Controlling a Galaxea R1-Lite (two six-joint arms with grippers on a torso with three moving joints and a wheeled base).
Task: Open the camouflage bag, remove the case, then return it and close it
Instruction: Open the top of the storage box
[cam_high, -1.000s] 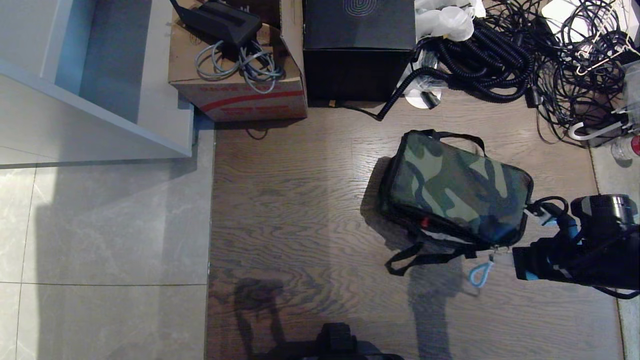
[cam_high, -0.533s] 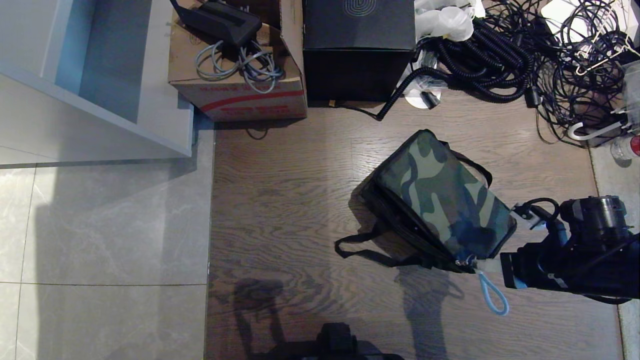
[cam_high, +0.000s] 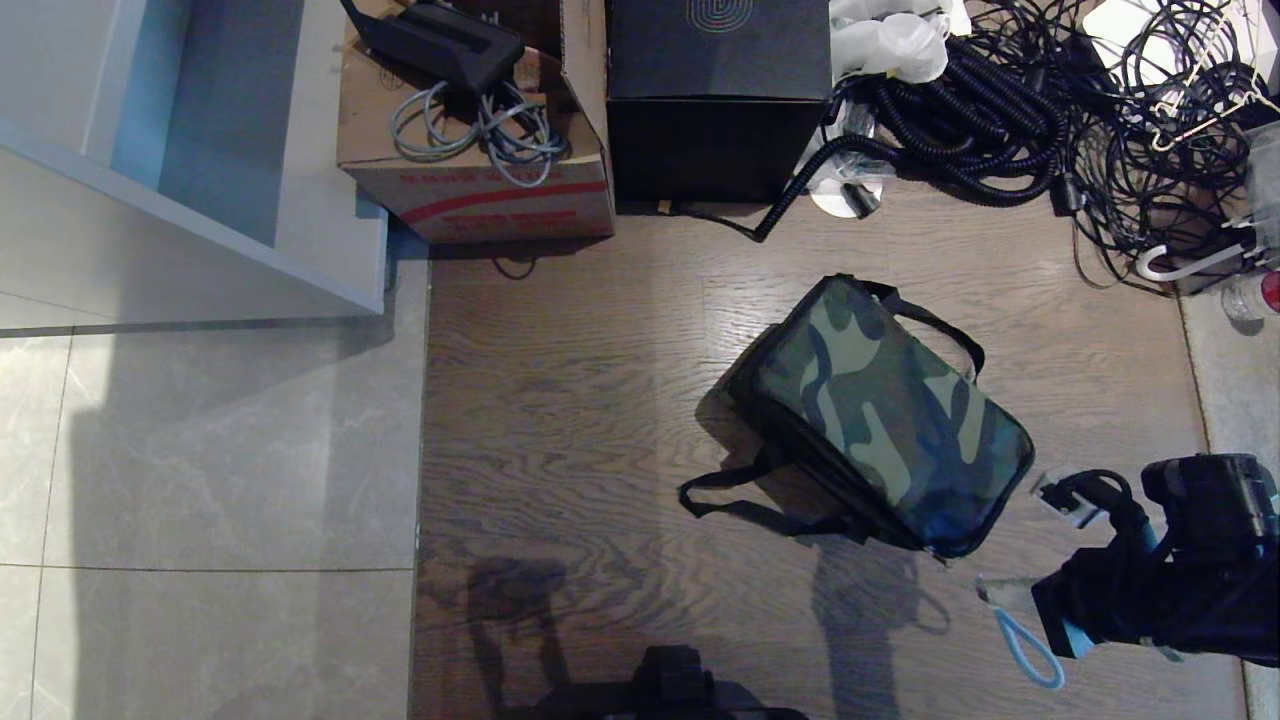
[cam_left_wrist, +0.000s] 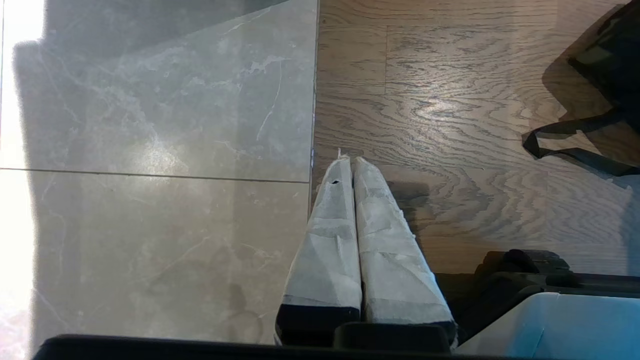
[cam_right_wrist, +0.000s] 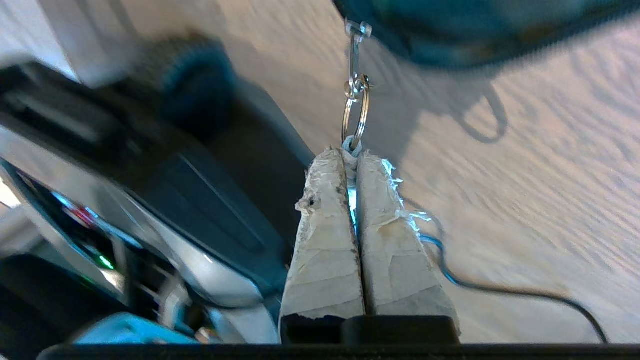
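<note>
- Far left, grey floor tiles (cam_high: 200, 450) meet the wooden floor (cam_high: 580, 400); a white cabinet (cam_high: 180, 180) stands at the tiled side's far corner.
- The left end effector (cam_left_wrist: 352, 165) hangs parked over that seam between tile and wood, its taped fingers pressed together on nothing.
- Along the wooden floor's far edge sit a cardboard box (cam_high: 480, 190) with grey cables, then a black box (cam_high: 715, 100) with a swirl emblem, then a heap of black cords (cam_high: 1000, 110).
- The camouflage bag (cam_high: 885, 415) lies lid-up on the wood, right of middle, turned at an angle, one black strap (cam_high: 745, 495) trailing towards the left. Its lid looks shut; the case is not visible.
- The right end effector (cam_right_wrist: 352, 152), near the wooden floor's right edge, is pinched on the blue cord loop (cam_high: 1025, 650), which runs through a key ring (cam_right_wrist: 356, 112) to the zipper pull at the bag's near corner.
- Risk, as I judge it: nothing steadies the bag, so pulling may drag or spin it instead of running the zipper.
- The thin cord could also slip from the taped pads, or a skewed pull could jam the slider at the corner.
</note>
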